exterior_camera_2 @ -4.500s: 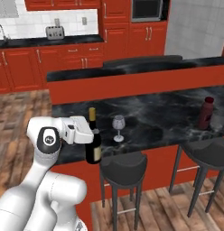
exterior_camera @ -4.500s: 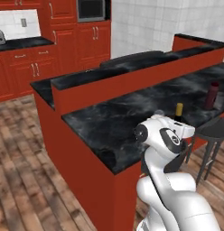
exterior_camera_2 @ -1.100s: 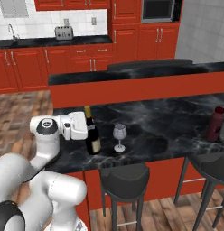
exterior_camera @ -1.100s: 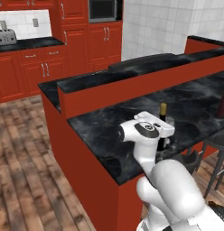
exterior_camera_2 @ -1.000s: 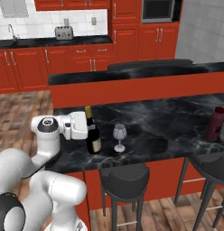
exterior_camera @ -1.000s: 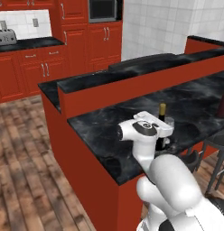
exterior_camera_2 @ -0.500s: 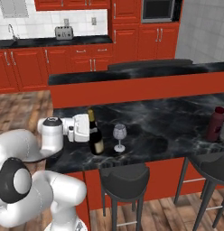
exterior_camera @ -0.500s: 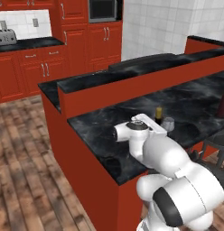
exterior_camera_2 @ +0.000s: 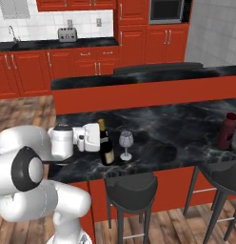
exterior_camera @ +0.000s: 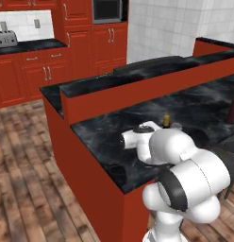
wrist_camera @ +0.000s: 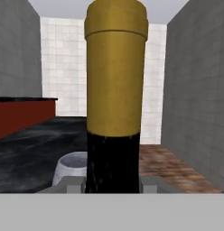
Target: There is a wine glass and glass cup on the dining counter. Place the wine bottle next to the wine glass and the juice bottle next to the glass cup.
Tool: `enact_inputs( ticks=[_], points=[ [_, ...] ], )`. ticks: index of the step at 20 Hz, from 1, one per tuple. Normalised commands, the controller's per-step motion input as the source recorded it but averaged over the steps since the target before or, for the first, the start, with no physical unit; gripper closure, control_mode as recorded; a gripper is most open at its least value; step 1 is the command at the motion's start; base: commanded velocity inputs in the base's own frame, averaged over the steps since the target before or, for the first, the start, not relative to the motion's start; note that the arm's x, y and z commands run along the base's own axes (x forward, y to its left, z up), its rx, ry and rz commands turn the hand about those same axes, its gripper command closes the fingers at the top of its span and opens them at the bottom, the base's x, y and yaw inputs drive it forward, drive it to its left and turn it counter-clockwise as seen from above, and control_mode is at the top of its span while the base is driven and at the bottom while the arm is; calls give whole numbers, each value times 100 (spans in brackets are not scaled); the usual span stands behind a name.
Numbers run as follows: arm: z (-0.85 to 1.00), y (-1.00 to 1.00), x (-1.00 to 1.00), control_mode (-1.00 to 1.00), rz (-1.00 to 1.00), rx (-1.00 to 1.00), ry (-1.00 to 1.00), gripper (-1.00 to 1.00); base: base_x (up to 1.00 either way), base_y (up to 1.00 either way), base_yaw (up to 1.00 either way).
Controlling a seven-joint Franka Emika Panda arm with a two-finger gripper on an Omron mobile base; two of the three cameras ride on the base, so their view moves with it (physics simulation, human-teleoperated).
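My gripper [exterior_camera_2: 101, 138] is shut on the wine bottle [exterior_camera_2: 107, 147], a slim near-black bottle with a gold top. The bottle is upright at the near left part of the dining counter [exterior_camera_2: 177, 128]. Just to its right stands the wine glass [exterior_camera_2: 125, 143], apart from it by a small gap. In the hand view the bottle's gold neck [wrist_camera: 115, 72] rises between my fingertips, with a pale rounded glass shape low behind it. The left base view shows the gold top [exterior_camera: 166, 118] above my arm. The juice bottle [exterior_camera_2: 226, 131], maroon, stands far right on the counter. The glass cup is partly in view at the right edge.
Black bar stools [exterior_camera_2: 132, 187] [exterior_camera_2: 223, 172] stand under the counter's near edge. A raised red ledge [exterior_camera_2: 139, 93] runs along the counter's far side. Red wall cabinets with a toaster [exterior_camera_2: 66, 34] lie beyond.
The arm has carried the wine bottle a little to the right and lower, closer to the wine glass. The glass and the juice bottle have stayed put.
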Motion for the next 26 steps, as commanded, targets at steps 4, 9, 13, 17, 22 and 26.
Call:
enact_inputs(
  ticks=[4,9,13,17,22,26],
  points=[
    [-15,-15,19,-100,0,0,0,100,0,0,0],
    [-16,-3,20,-100,0,0,-1,100,0,0,0],
    [-17,0,20,-100,0,2,-7,100,0,0,0],
    [-18,0,22,-100,1,1,-9,100,0,0,0],
    [-20,0,23,-100,0,3,-7,100,0,0,0],
    [-28,0,13,-100,0,8,-2,100,0,0,0]
  ],
)
